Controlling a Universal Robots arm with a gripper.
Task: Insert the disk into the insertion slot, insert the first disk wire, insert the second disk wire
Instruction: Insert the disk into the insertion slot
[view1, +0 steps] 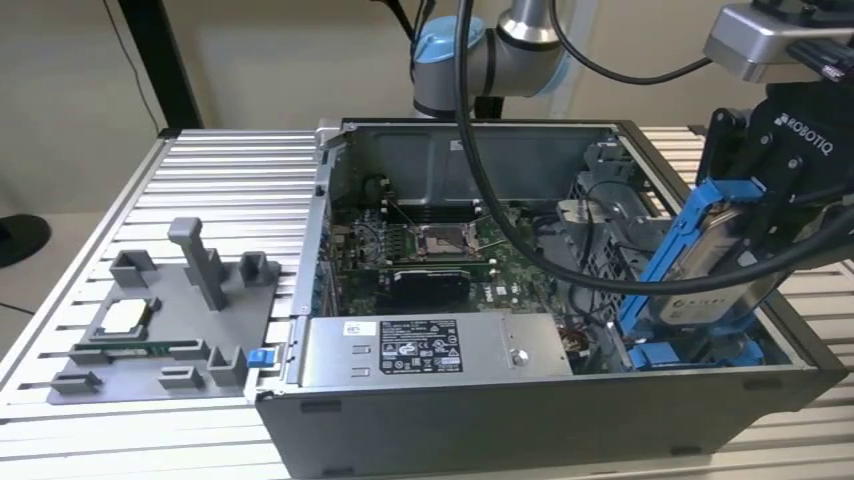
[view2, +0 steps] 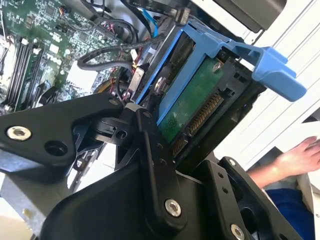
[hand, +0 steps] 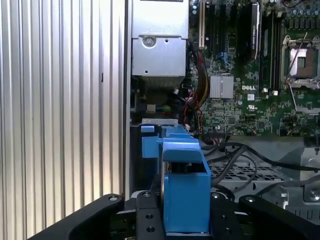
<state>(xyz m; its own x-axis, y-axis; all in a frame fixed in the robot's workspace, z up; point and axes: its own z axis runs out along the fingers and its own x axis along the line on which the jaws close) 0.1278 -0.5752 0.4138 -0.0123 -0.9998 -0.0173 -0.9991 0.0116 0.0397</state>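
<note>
- One hand pinches one blue-framed disk, held steeply tilted.
- One insertion slot sits under its lower end, at the exterior view's right.

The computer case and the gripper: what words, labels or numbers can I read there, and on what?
gripper: white maker's lettering on its black body, left unquoted.
white sticker on the grey metal box: print too small to read.
disk, pale label: too small to read.
motherboard: a maker's mark, left unquoted; other markings too small to read.
</note>
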